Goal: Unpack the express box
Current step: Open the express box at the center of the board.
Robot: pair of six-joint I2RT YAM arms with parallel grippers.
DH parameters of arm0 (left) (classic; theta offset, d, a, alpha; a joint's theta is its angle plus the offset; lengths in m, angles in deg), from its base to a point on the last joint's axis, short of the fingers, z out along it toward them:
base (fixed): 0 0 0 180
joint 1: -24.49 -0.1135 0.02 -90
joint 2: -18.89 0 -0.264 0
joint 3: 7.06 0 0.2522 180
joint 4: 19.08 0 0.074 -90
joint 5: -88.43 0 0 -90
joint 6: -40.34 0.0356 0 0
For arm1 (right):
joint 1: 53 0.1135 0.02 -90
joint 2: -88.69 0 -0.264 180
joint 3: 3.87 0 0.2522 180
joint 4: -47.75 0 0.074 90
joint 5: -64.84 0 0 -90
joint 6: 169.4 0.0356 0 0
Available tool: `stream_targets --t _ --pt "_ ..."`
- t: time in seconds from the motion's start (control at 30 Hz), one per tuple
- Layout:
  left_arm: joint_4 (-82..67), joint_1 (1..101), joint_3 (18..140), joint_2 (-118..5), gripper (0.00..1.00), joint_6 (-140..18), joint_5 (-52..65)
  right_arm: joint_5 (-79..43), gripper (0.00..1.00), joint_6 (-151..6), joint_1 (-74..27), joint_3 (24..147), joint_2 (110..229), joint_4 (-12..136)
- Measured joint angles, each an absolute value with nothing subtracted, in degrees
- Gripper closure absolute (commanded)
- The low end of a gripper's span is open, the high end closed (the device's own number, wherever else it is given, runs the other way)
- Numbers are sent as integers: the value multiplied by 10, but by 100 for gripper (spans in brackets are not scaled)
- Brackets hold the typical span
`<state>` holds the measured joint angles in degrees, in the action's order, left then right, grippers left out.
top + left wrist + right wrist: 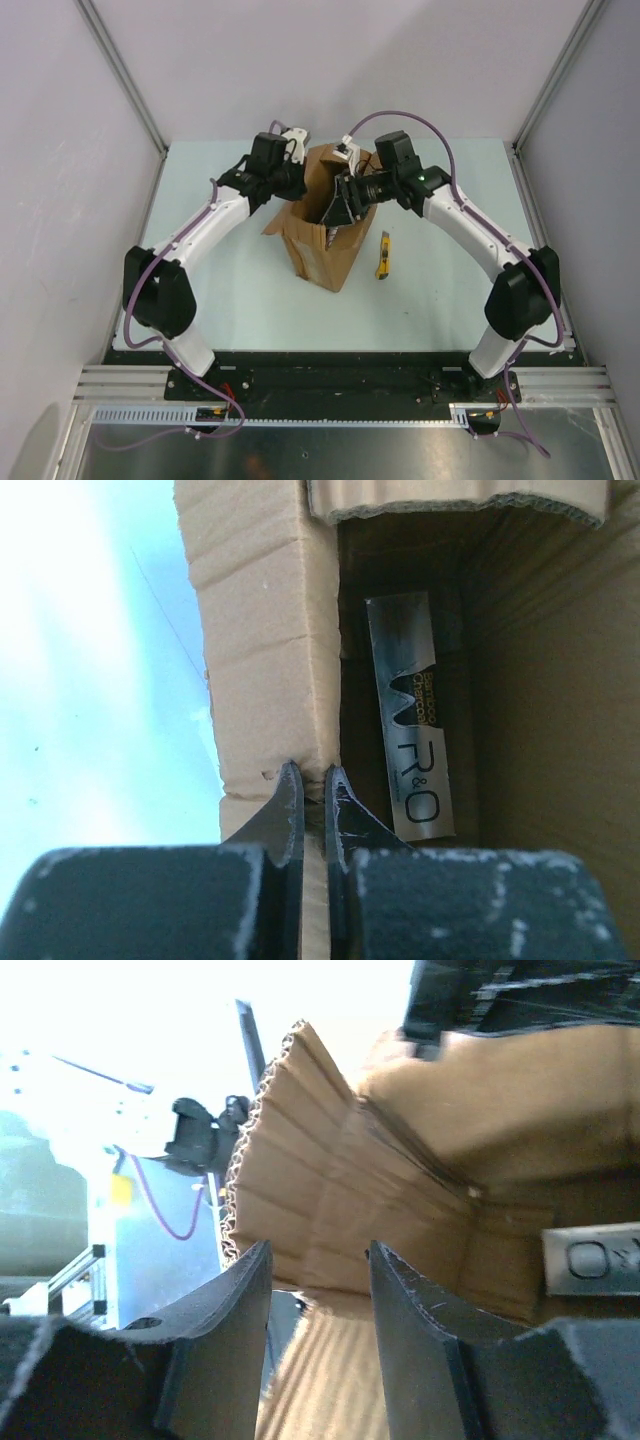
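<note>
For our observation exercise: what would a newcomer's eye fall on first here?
The open express box at centre, with the left gripper pinching its wall and the right gripper open at its mouth. Inside lies a slim package; beside the box, a yellow knife.

We see the express box (322, 225) in plain brown cardboard. Its cut edges show a wavy corrugated line, and its inside is a darker, shadowed brown. The slim package (412, 720) within is silvery grey at one end with a dark zigzag shape, and off-white at the other with dark lettering and a small line of gold print. The utility knife (382, 256) is yellow with black. The table (240, 290) is pale mint green. The left hand (312, 780) and right hand (318, 1260) are matt black, flecked with whitish scuffs. The arms (215, 228) are white with black joints, and their cables (420, 117) are purple.
</note>
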<state>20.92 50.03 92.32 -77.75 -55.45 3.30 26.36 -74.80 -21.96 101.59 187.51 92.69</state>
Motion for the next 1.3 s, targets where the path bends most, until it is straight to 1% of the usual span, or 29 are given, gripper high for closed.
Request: stream_targets --t 0.13,0.17,0.23,0.4,0.57,0.73,0.87,1.0,1.03,1.1,1.23,1.27,1.3 --pt "211 494 924 -778 100 -563 36 307 47 -719 -209 993 1848 887" --pt "212 493 924 -778 100 -565 37 312 44 -718 -204 992 1848 882" --pt "215 491 925 -779 100 -570 43 313 40 -719 -194 988 1848 878" --pt "219 490 927 -779 100 -573 54 290 36 -738 -168 984 1848 885" --pt "220 488 928 -782 100 -573 68 199 33 -784 -129 984 1848 920" --pt "220 483 934 -788 100 -576 94 56 32 -842 -48 986 1848 931" --pt "220 480 935 -788 100 -582 112 23 32 -845 -33 971 1848 909" --pt "219 474 935 -789 100 -587 123 -8 36 -839 -27 963 1846 892" --pt "218 473 935 -790 100 -588 125 -17 40 -839 -24 962 1846 889" --pt "218 471 935 -790 100 -589 129 -46 44 -835 -17 958 1845 881" --pt "215 468 935 -792 100 -592 142 -90 68 -824 -3 945 1839 867" --pt "215 467 935 -792 100 -593 146 -111 71 -820 1 941 1837 863" --pt "214 466 935 -792 100 -593 148 -126 77 -817 2 939 1836 860"
